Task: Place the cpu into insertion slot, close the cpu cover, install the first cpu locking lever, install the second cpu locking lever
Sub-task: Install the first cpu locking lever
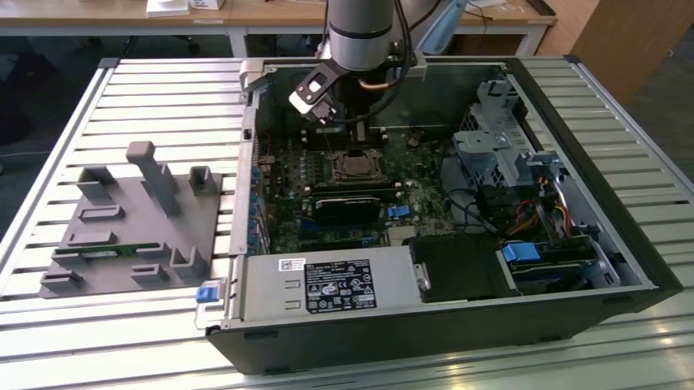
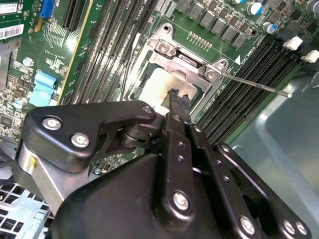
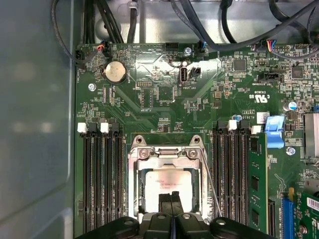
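While the gripper (image 3: 172,203) has its two fingers pressed together with nothing between them, its tips hang just above the cpu (image 3: 167,181). The cpu lies flat in the insertion slot (image 3: 141,142), silvery top upward and edges parallel to the memory slots (image 3: 102,179). It is framed by the cpu cover (image 3: 133,174), and a thin locking lever (image 3: 211,174) slants beside it.

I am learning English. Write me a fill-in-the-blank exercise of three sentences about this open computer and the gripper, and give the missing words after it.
1. The gripper hangs over the cpu with its fingers ___.
2. The circuit board around the cpu cover is ___ in colour.
3. The grey fixture stands at the exterior view's ___ of the computer case.

Missing words: shut; green; left
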Tool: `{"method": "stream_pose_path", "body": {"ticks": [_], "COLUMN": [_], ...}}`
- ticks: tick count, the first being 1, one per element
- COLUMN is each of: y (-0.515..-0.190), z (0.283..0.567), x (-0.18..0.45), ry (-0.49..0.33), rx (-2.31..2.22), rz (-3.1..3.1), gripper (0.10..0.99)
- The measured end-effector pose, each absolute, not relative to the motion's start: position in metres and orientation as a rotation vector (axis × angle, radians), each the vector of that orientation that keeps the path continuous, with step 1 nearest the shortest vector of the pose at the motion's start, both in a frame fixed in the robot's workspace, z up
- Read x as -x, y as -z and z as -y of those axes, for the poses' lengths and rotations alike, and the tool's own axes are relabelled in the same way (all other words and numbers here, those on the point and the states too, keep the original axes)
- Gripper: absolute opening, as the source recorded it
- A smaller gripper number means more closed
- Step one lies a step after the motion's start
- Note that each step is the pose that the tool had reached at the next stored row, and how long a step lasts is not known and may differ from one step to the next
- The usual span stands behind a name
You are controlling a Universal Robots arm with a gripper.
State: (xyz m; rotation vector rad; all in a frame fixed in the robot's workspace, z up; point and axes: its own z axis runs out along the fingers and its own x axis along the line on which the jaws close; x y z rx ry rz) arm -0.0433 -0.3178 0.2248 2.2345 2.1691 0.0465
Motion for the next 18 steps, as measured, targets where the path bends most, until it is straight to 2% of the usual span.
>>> {"method": "stream_pose_path", "body": {"ticks": [18], "y": [-0.2337], "z": [0.3178], "x": [0.0433], "ry": [-0.041], "rx": [-2.232], "rz": [-2.167], "gripper": [0.122]}}
